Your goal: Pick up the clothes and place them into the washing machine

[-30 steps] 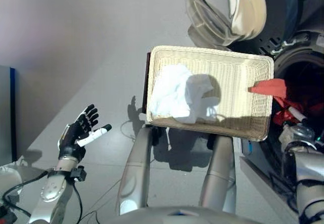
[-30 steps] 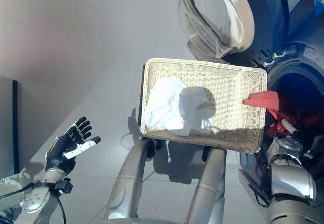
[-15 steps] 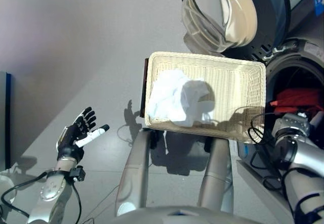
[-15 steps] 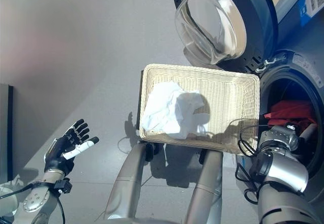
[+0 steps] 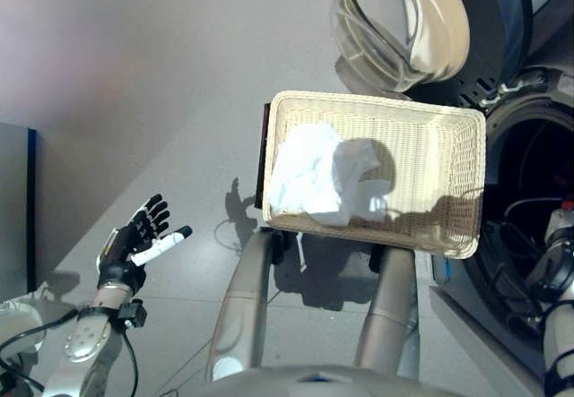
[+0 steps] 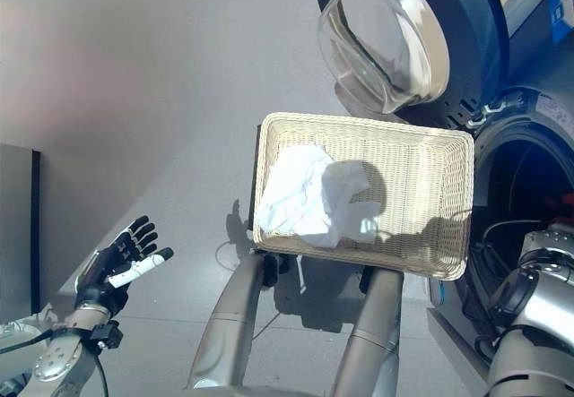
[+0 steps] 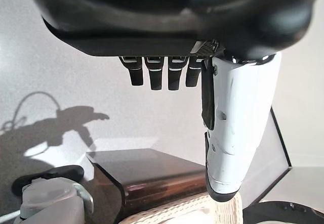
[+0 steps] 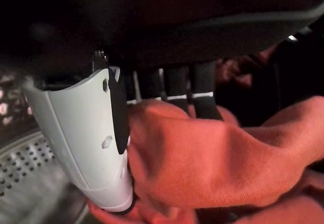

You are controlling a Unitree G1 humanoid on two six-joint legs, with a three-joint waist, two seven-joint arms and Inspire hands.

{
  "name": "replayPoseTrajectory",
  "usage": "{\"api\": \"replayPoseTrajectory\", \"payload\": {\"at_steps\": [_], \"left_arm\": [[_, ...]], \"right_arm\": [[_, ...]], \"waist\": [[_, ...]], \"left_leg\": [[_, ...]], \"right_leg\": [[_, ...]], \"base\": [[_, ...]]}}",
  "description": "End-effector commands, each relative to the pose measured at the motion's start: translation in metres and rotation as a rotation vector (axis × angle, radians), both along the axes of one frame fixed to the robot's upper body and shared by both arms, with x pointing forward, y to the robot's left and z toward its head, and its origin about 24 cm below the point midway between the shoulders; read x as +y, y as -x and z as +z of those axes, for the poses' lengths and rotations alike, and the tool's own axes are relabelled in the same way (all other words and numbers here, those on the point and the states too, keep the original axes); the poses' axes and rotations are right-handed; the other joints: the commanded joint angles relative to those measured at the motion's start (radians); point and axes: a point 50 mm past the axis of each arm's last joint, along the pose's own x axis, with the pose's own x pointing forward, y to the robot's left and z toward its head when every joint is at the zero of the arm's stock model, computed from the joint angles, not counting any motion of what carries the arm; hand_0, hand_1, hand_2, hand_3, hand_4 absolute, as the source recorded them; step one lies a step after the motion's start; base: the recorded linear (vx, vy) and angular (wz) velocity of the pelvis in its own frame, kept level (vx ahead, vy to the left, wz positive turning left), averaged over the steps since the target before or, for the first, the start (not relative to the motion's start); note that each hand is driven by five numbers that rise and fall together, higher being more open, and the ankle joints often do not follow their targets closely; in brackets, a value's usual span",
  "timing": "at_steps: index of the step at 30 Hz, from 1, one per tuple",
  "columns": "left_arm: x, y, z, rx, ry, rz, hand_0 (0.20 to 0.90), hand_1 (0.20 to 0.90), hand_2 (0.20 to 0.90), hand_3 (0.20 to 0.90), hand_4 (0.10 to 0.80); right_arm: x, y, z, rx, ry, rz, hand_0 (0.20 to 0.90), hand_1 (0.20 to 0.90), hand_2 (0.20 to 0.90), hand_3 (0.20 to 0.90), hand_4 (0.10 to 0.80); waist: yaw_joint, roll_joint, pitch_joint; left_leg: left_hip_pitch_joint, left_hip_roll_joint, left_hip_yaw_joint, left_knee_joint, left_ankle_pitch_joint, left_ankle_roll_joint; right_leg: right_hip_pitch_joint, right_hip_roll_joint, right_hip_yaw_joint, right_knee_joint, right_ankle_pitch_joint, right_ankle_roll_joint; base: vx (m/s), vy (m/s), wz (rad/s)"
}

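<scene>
A red cloth [image 8: 217, 158] lies bunched inside the washing machine's dark drum [image 5: 538, 182]. My right hand [image 8: 172, 87] is shut on it, pinching it between the white-covered thumb [image 8: 86, 133] and the fingers. The eye views show only that arm's wrist [image 5: 560, 236] at the drum mouth. A crumpled white cloth [image 5: 314, 177] lies in the left half of the wicker basket [image 5: 377, 101], which stands in front of me. My left hand [image 5: 134, 245] hangs open and holds nothing at the lower left, well away from the basket.
The machine's round glass door [image 5: 404, 21] stands open above the basket. The basket rests on a dark stand [image 5: 266, 146]. A grey cabinet [image 5: 13, 209] fills the far left edge. The perforated drum wall [image 8: 30, 168] is close beside my right thumb.
The red cloth went from the basket's right rim into the drum and barely shows in the eye views. My right arm reached deeper in. The camera shifted slightly.
</scene>
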Motion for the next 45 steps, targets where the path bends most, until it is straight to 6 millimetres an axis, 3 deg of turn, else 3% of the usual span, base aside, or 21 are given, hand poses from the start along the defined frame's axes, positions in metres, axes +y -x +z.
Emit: {"api": "replayPoseTrajectory", "payload": {"at_steps": [1,4,5,10,21,30,45], "left_arm": [[0.017,0.0,0.02,-0.113,-0.03,0.07,0.9,0.9,0.9,0.9,0.8],[0.016,-0.002,0.02,-0.124,-0.03,0.076,0.9,0.9,0.9,0.9,0.8],[0.017,-0.003,0.02,-0.127,-0.033,0.079,0.9,0.9,0.9,0.9,0.8],[0.02,-0.002,0.02,-0.129,-0.038,0.107,0.9,0.9,0.9,0.9,0.8],[0.021,0.001,0.02,-0.133,-0.038,0.103,0.9,0.9,0.9,0.9,0.8],[0.023,-0.002,0.022,-0.151,-0.039,0.116,0.9,0.9,0.9,0.9,0.8],[0.031,-0.011,0.038,-0.219,-0.097,0.117,0.9,0.9,0.9,0.9,0.8]], "right_arm": [[-0.051,0.064,0.073,0.047,0.308,-0.227,0.2,0.2,0.2,0.2,0.3],[-0.046,0.054,0.07,0.038,0.33,-0.197,0.214,0.214,0.214,0.214,0.31],[-0.044,0.05,0.07,0.047,0.339,-0.182,0.9,0.9,0.9,0.9,0.8],[-0.035,0.036,0.065,0.053,0.344,-0.146,0.9,0.9,0.9,0.9,0.8],[-0.03,0.029,0.05,0.122,0.329,-0.084,0.9,0.9,0.9,0.9,0.8],[-0.013,0.017,0.01,0.165,0.261,0.021,0.9,0.9,0.9,0.9,0.8],[0.027,-0.013,-0.033,0.275,0.205,0.2,0.9,0.9,0.9,0.9,0.8]], "waist": [[-0.043,0.035,-0.027],[-0.046,0.033,-0.026],[-0.043,0.033,-0.027],[-0.042,0.033,-0.028],[-0.041,0.02,-0.018],[-0.032,0.0,-0.014],[-0.016,-0.024,-0.008]], "left_leg": [[0.029,0.035,-0.03,-0.041,-0.006,-0.046],[0.029,0.035,-0.029,-0.031,-0.018,-0.046],[0.029,0.036,-0.028,-0.03,-0.019,-0.045],[0.025,0.036,-0.029,-0.031,-0.017,-0.044],[0.018,0.036,-0.036,-0.022,-0.02,-0.041],[0.014,0.031,-0.035,-0.005,-0.034,-0.028],[0.038,0.004,-0.01,-0.003,-0.06,0.002]], "right_leg": [[0.007,0.027,-0.023,0.024,-0.041,-0.04],[0.006,0.03,-0.019,0.03,-0.051,-0.04],[0.007,0.029,-0.02,0.03,-0.052,-0.04],[0.009,0.03,-0.027,0.03,-0.051,-0.042],[0.015,0.033,-0.036,0.026,-0.049,-0.041],[0.024,0.028,-0.04,0.016,-0.039,-0.035],[0.065,0.0,-0.024,-0.035,-0.006,-0.016]], "base": [[0.023,0.003,-0.06],[0.009,0.001,-0.03],[0.0,0.0,0.0],[0.0,0.0,0.0],[0.0,0.0,0.0],[0.003,0.007,0.01],[0.001,0.056,0.02]]}}
